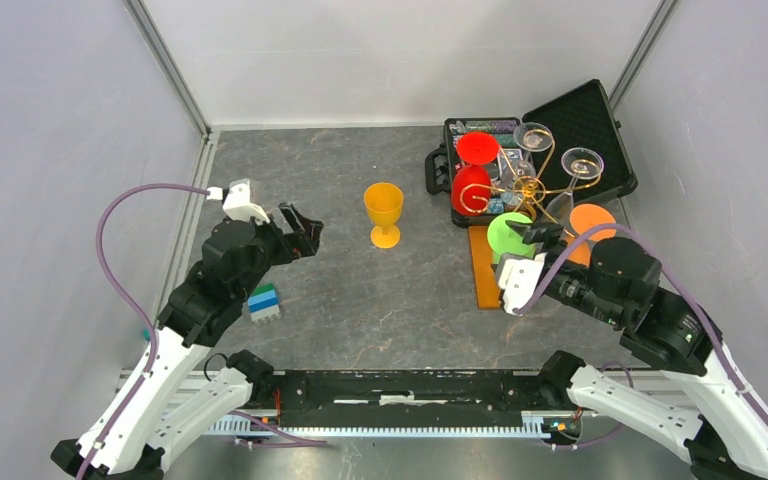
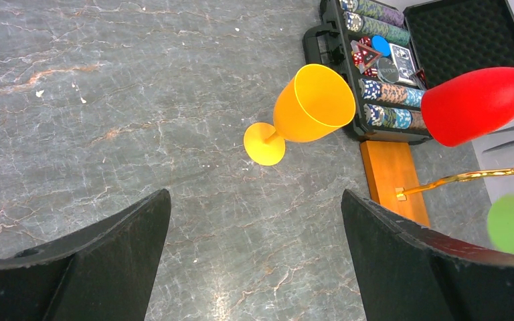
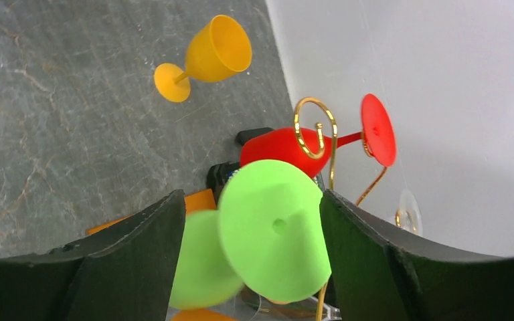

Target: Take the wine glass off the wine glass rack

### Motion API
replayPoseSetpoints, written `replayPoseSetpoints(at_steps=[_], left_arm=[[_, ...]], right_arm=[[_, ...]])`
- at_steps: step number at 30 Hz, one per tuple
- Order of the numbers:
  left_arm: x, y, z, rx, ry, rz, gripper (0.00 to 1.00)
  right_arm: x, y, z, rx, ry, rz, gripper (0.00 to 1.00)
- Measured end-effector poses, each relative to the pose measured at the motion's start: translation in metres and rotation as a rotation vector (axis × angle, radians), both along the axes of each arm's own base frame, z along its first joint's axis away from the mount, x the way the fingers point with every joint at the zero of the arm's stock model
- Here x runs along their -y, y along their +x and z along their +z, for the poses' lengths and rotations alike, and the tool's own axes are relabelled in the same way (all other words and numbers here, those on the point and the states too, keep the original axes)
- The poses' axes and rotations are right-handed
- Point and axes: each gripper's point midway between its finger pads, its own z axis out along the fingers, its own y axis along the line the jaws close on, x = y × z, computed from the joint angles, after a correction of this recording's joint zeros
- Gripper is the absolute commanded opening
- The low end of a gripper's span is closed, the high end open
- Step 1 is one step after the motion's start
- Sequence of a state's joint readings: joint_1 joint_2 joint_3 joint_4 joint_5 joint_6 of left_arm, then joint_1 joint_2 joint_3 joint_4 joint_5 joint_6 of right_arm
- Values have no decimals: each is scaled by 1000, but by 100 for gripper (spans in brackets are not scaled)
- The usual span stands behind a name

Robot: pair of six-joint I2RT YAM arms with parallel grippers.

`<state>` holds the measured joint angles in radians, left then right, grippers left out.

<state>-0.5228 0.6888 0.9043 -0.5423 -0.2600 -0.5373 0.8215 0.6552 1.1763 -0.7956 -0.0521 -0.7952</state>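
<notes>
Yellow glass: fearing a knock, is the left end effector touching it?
Apart. Top external view shows bare table between left end effector and yellow glass.

A robot lab test cell: plain pale walls on metal corner posts box in a grey marbled table. The left arm and right arm are bolted to a black rail at its near edge, trailing purple cable.

Rack: glossy gold wire, wood base; green glass: matt plastic.
</notes>
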Motion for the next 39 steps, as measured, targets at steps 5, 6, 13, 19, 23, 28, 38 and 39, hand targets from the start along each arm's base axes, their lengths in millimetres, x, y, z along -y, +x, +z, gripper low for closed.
replayPoseSetpoints(at_steps=[5,6,13,19,23,28,38,39], left_arm=[[0,0,0,0,0,0,100],[0,0,0,0,0,0,100],[0,0,0,-1,0,0,100],[0,0,0,-1,0,0,100],[0,1,-1,-5,3,0,100],[1,2,-4,-14,8,0,100],[2,3,-6,-22,12,0,100],[2,3,-6,-22,12,0,100]], right_arm=[[-1,-2,-11,18,-57,36,79],[-1,-2,-11,24,-60,37,79],[2,-2,-8,51,-69,41,73],[4,1,-16,36,-109,28,59],[4,4,-23,26,-135,19,62],[8,4,-24,31,-138,8,74],[20,-1,-17,62,-119,-22,76],[21,0,-17,62,-122,-27,75]])
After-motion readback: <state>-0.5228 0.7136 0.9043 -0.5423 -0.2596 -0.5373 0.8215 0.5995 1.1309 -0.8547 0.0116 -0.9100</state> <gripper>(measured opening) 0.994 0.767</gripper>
